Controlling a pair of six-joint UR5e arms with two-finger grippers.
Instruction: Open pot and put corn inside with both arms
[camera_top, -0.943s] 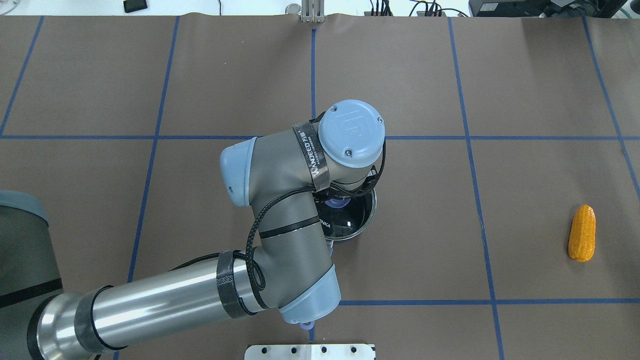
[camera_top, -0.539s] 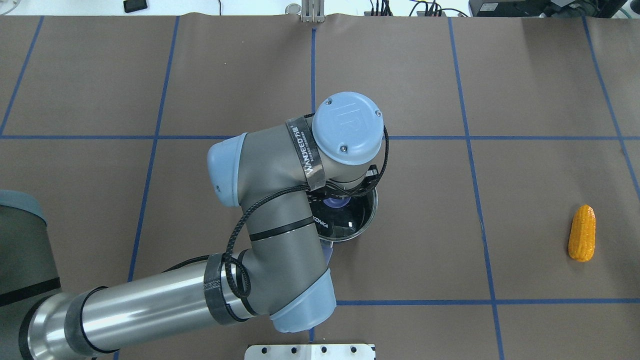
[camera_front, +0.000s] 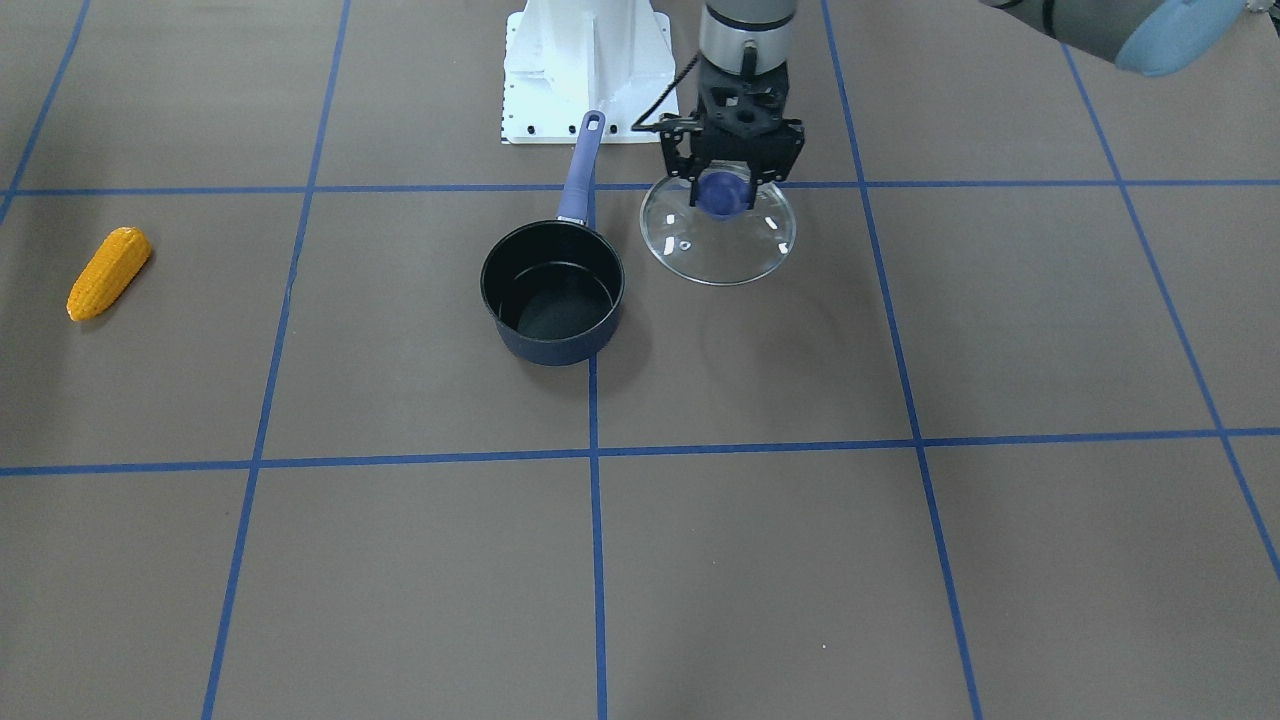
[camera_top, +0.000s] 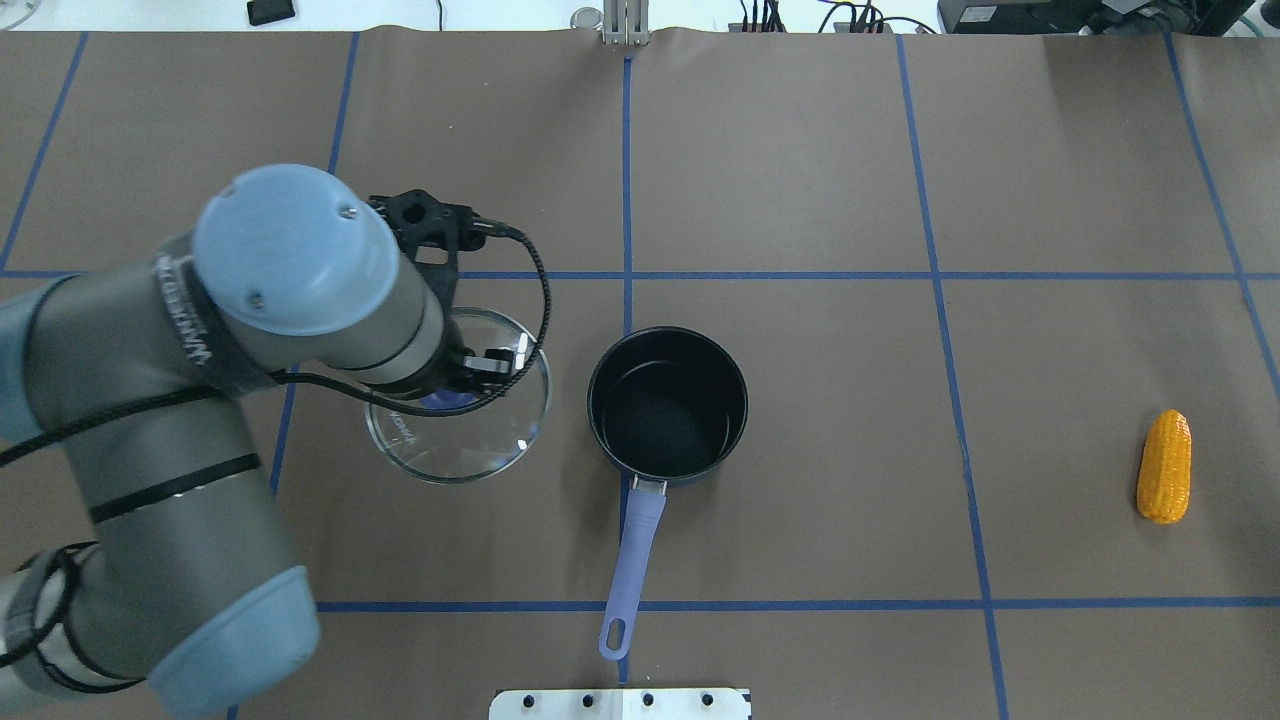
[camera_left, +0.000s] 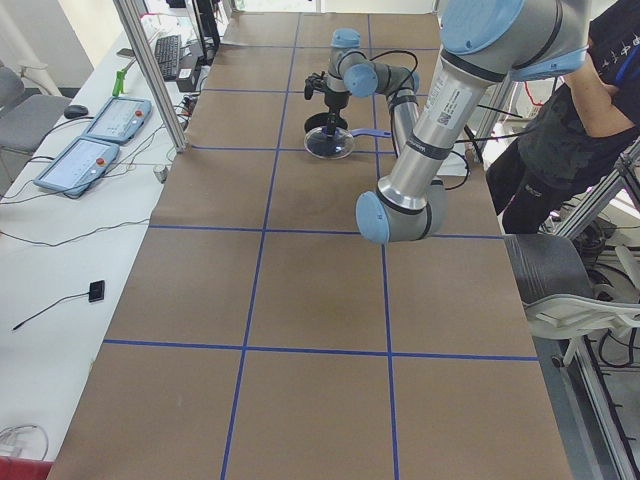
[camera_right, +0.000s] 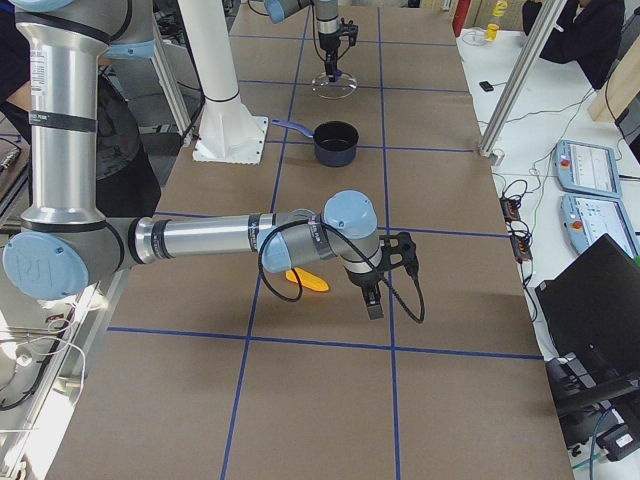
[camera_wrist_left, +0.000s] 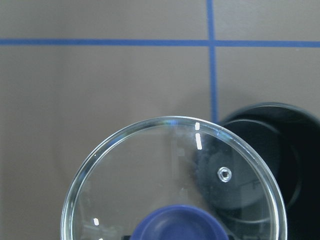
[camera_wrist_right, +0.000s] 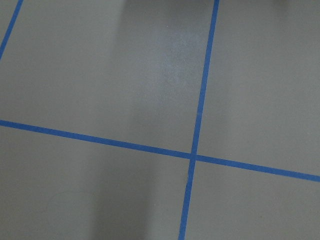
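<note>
Lid off the pot, held aloft.
Left hand clasps lid; right hand, empty, grip opening unclear, must next fetch corn.

Orange-yellow corn, dark-blue pot with lilac handle, clear lid, blue-gridded brown table

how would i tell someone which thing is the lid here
Start at the brown table with blue grid lines and find the dark pot with the blue handle near its middle. Just beside it, on the robot's left, the left hand holds the glass lid above the table by its blue knob. It is the only see-through round thing.
</note>
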